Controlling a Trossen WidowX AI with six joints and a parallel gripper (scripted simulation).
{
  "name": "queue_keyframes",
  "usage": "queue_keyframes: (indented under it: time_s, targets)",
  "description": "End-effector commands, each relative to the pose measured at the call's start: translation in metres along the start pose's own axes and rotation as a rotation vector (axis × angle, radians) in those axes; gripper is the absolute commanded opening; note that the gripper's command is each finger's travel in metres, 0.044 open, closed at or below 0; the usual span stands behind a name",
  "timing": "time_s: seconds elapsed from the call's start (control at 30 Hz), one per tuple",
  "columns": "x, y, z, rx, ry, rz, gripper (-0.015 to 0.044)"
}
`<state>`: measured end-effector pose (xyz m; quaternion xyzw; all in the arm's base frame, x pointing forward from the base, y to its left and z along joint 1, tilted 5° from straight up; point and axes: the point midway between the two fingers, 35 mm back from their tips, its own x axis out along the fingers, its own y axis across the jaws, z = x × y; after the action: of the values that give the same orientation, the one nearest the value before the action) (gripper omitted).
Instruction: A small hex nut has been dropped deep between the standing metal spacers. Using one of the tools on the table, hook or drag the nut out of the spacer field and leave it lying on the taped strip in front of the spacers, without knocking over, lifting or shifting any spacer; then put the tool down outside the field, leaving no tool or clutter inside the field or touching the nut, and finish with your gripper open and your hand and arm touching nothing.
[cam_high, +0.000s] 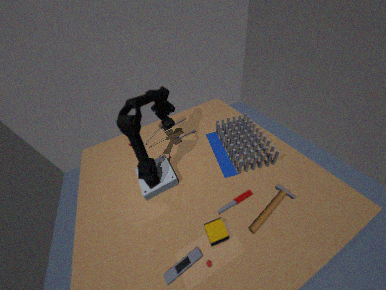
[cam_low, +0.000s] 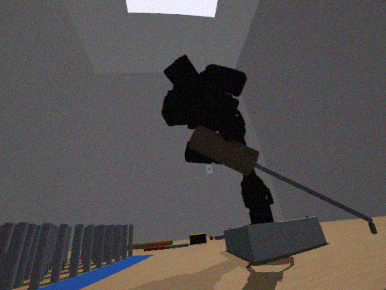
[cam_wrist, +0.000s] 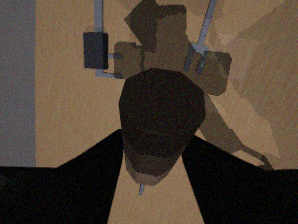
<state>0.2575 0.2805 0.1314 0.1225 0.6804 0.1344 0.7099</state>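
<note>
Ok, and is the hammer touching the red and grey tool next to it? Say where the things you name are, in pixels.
Apart. The top view shows bare wood between the hammer (cam_high: 268, 211) and the red and grey tool (cam_high: 243, 197) all the way along.
</note>
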Motion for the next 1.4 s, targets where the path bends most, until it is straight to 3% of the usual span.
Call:
queue_keyframes:
  time_s: [0.0,0.6,1.37]
  targets:
    - [-0.005,-0.010,0.004,-0.150,-0.031,-0.035,0.0000]
    - [-0.018,-0.038,0.018,-0.728,-0.113,-0.197,0.0000]
    - [-0.034,-0.084,0.028,-1.444,0.016,-0.475,0.0000]
